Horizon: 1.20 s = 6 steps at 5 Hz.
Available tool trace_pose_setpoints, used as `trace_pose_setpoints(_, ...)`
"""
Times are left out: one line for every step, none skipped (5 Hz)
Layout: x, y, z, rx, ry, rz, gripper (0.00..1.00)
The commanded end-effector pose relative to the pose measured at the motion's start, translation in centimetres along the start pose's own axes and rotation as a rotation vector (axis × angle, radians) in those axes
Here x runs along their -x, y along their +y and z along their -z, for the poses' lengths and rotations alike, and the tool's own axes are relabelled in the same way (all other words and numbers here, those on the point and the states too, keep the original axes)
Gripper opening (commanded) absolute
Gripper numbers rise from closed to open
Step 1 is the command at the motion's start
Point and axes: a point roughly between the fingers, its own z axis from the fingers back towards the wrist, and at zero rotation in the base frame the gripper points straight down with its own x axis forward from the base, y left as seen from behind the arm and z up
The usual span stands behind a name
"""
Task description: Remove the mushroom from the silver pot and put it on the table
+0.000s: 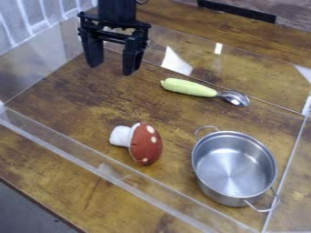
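The mushroom (138, 142) lies on its side on the brown wooden table (73, 100), its dark red white-dotted cap toward the right and its white stem to the left. Right of it stands the silver pot (235, 167), with nothing inside and a wire loop handle at each end. My gripper (112, 61) hangs at the back left, pointing down, well away from both. Its two black fingers stand wide apart with nothing between them.
A spoon (203, 89) with a yellow-green handle and metal bowl lies at the back right. Clear plastic walls (85, 166) fence the work area, with a low front edge and a tall back pane.
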Motion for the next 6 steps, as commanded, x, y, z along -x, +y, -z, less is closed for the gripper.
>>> trace_pose_setpoints(0.8, 0.0, -1.2, -0.014, -0.016, 0.058, 1.0)
trace_pose_setpoints(0.7, 0.0, -0.7, -0.025, 0.008, 0.153, 1.0)
trace_pose_setpoints(0.6, 0.1, -0.2, -0.036, 0.03, 0.267, 1.0)
trace_pose_setpoints(0.9, -0.9, 1.2, -0.055, 0.038, 0.434, 1.0)
trace_pose_setpoints(1.5, -2.4, 2.8, -0.085, 0.046, 0.641, 1.0)
trace_pose_setpoints(2.2, -3.9, 4.1, -0.112, 0.047, 0.821, 1.0)
